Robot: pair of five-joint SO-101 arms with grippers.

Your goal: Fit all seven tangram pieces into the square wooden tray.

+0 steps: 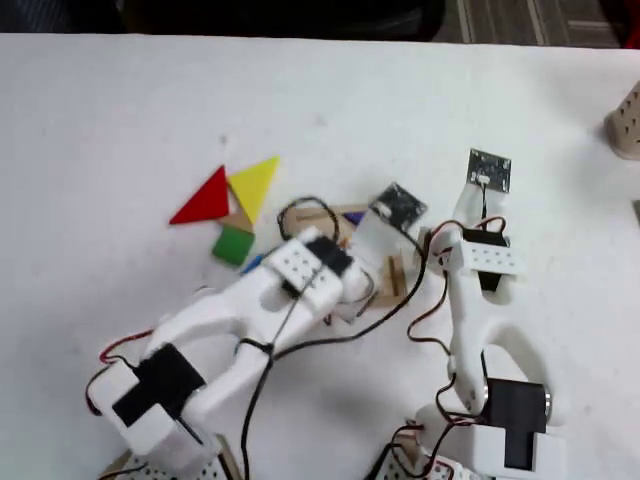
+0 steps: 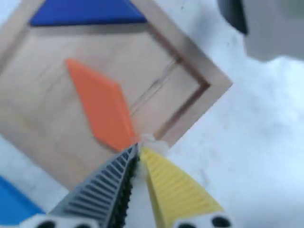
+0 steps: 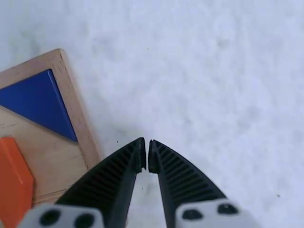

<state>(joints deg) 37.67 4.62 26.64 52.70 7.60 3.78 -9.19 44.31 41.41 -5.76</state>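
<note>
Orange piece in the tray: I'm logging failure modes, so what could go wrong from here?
1. The left pincer sits shut at a corner of the orange piece. Lifting away might drag the piece askew.
2. The orange piece lies slanted in the middle of the tray, apart from the blue triangle. That may block space for later pieces.

Tray [image 2: 190, 50] sat on the table [image 1: 120, 110], under the left arm. Inside it, the corner triangle [image 2: 85, 12] lay against the rim; the parallelogram [image 2: 99, 107] lay mid-floor, apart from it. Left gripper [image 2: 138, 153] stood at the parallelogram's tip, near the tray's inner wall. Right gripper [image 3: 146, 156] hung over bare table just outside the rim, on the corner triangle's side. Left of the tray in the high view: first triangle [image 1: 205, 200] touching second triangle [image 1: 255, 183], with the square piece [image 1: 233, 245] nearer the arms.
</note>
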